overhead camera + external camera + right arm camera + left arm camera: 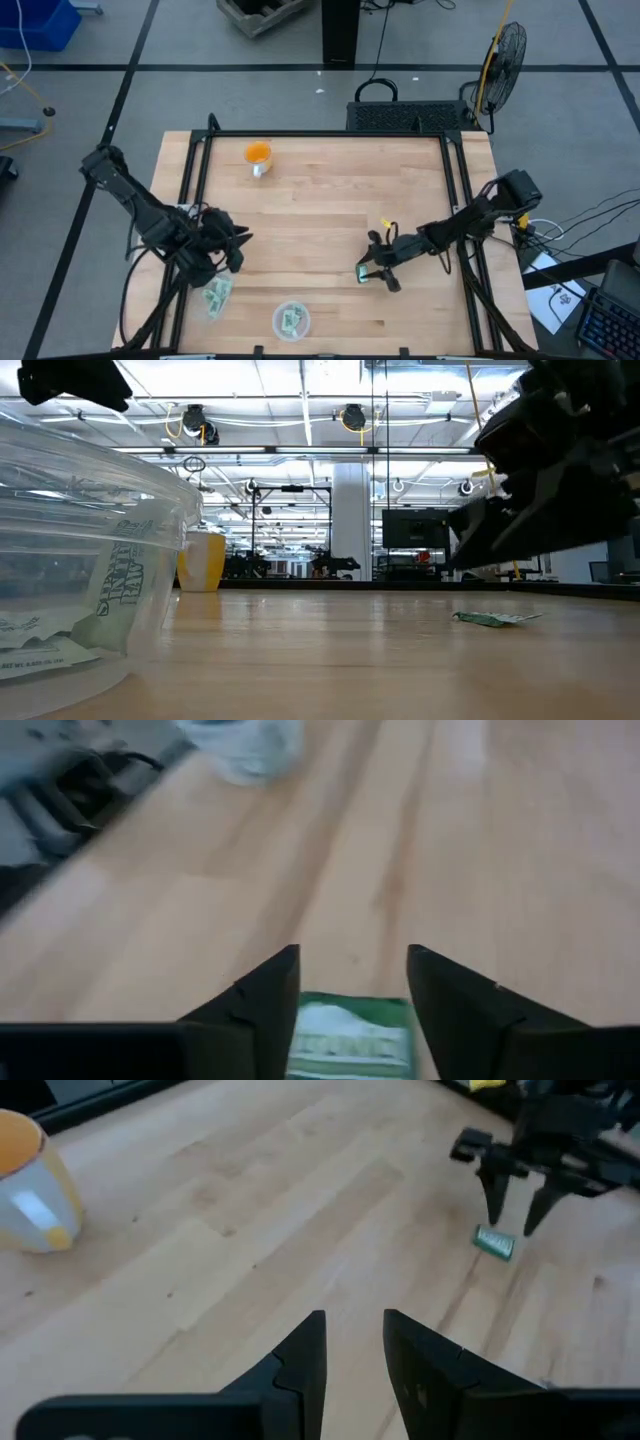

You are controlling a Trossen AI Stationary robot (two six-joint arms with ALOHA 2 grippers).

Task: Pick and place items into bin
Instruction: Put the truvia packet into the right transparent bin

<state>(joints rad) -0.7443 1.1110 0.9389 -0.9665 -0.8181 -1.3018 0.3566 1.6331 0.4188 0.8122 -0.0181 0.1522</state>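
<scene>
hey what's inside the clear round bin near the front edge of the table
The clear bin holds green and white packets; the low view shows at least two lying on its bottom. An exact count isn't possible, since they overlap. Another packet lies on the table between the open right gripper's fingers.

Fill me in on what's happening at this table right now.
Two robot arms are sorting small green and white packets into a clear round bin at the table's front edge; it already holds some. The right gripper is low over one packet that lies on the wood between its open fingers, not yet gripped. The left gripper, open and empty, waits near the left edge, close to more packets. An orange object stands untouched at the back.
</scene>
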